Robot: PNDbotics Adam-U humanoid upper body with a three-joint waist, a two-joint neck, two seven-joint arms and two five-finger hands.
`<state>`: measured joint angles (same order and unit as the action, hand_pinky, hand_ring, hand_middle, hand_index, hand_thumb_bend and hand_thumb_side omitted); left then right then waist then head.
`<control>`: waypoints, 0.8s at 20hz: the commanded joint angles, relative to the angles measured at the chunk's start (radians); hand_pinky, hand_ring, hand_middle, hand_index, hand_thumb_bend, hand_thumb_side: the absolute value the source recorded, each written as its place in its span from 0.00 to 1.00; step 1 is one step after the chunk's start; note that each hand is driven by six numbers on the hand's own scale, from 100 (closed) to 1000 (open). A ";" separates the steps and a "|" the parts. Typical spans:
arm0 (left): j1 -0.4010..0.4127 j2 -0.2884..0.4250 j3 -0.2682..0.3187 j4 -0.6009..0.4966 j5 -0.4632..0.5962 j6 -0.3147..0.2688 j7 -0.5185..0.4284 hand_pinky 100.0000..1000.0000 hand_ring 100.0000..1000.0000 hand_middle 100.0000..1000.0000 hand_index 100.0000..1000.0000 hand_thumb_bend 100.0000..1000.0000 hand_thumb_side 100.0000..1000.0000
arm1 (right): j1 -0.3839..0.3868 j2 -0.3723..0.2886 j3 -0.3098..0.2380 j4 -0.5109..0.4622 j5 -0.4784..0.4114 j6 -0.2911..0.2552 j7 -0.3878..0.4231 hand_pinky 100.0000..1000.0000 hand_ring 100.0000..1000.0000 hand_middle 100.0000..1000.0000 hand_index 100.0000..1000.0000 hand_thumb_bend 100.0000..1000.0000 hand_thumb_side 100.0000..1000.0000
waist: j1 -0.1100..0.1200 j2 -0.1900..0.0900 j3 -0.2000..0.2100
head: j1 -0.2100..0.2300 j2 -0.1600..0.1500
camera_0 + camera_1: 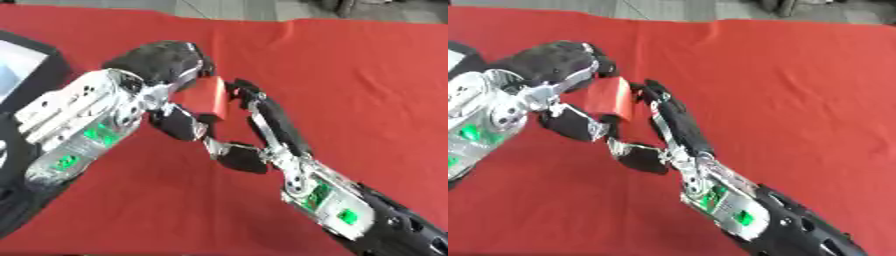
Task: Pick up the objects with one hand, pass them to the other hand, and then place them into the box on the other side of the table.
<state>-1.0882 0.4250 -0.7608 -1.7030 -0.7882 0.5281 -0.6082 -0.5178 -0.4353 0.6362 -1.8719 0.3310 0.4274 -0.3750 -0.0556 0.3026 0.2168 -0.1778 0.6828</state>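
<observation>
I am in the middle of the handover above the red tablecloth (367, 90). My left hand (166, 67) is curled over the red block (208, 97), holding it from above and from the left side. My right hand (262, 120) reaches up from below with its fingers (254, 97) stretched along the block's right face and its thumb (241, 157) spread apart underneath, so it touches the block but has not closed round it. The block itself hangs in the air between the two hands, clear of the cloth.

The danger I see is timing. If my left hand lets go before my right fingers and thumb have closed on the block, it will slip down through the gap and drop onto the cloth. My right fingers lie along only one face, and I judge that if they push sideways they could tip the block out of my left hand's hold. The fingers of both hands are crowded together here, so they may catch on each other as I pull apart. A dark box (26, 65) shows at the left edge; I cannot tell if it is the target.
</observation>
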 commanded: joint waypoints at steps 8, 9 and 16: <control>0.020 0.101 0.033 -0.012 -0.030 0.006 -0.033 0.68 0.61 0.50 0.32 0.26 0.11 | -0.008 -0.015 -0.027 -0.024 0.017 0.010 -0.017 0.76 1.00 0.65 0.88 0.09 0.36 | 0.009 -0.015 -0.002 | 0.003 -0.010; 0.023 0.108 0.039 -0.011 -0.032 0.008 -0.029 0.68 0.61 0.50 0.31 0.26 0.11 | -0.007 -0.016 -0.026 -0.026 0.019 0.009 -0.016 0.76 1.00 0.65 0.88 0.09 0.36 | 0.009 -0.015 -0.002 | 0.003 -0.010; 0.047 0.145 0.085 0.014 -0.039 0.026 0.030 0.68 0.60 0.49 0.31 0.24 0.09 | -0.003 -0.023 -0.028 -0.043 0.024 0.003 -0.014 0.76 1.00 0.65 0.88 0.09 0.34 | 0.007 -0.016 -0.003 | 0.005 -0.010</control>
<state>-1.0284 0.5400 -0.7013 -1.6857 -0.8206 0.5450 -0.5854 -0.5106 -0.4375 0.6177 -1.8896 0.3476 0.4341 -0.3857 -0.0515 0.3027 0.2144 -0.1765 0.6826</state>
